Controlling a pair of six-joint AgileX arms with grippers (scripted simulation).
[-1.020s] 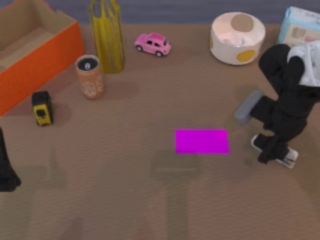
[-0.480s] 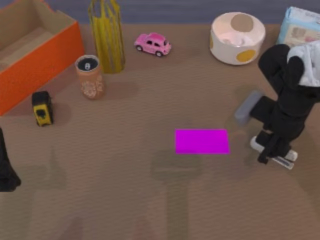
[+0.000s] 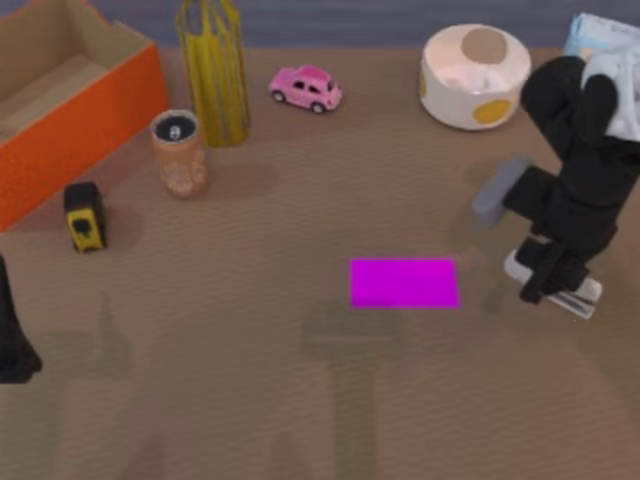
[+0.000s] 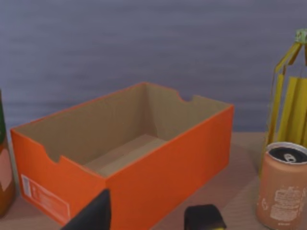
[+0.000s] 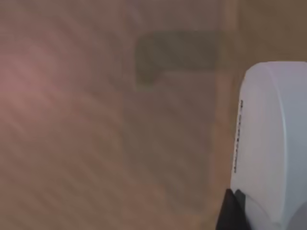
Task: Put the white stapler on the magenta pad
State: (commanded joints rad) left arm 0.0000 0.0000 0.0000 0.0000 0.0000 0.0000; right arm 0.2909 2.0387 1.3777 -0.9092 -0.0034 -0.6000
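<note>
The white stapler (image 3: 582, 296) hangs just above the table at the right, with my right gripper (image 3: 548, 280) shut across its middle. Both white ends stick out past the black fingers. In the right wrist view the stapler's rounded white body (image 5: 273, 143) fills the side of the picture, with one dark fingertip (image 5: 231, 213) against it. The magenta pad (image 3: 404, 282) lies flat and bare to the left of the stapler, about a stapler's length away. My left gripper (image 3: 12, 350) is parked at the table's left edge, open, with one finger (image 4: 93, 215) showing in the left wrist view.
An orange box (image 3: 110, 130) stands at the back left, with a yellow bottle (image 3: 212, 70), a can (image 3: 178, 152) and a yellow-black tape measure (image 3: 84, 216) near it. A pink toy car (image 3: 306, 88), a white tub (image 3: 475, 75) and a pale blue pack (image 3: 600, 35) line the back.
My right gripper has closed on the stapler and raised it off the table, drifting a little to the right and toward the back. The left arm has not moved.
</note>
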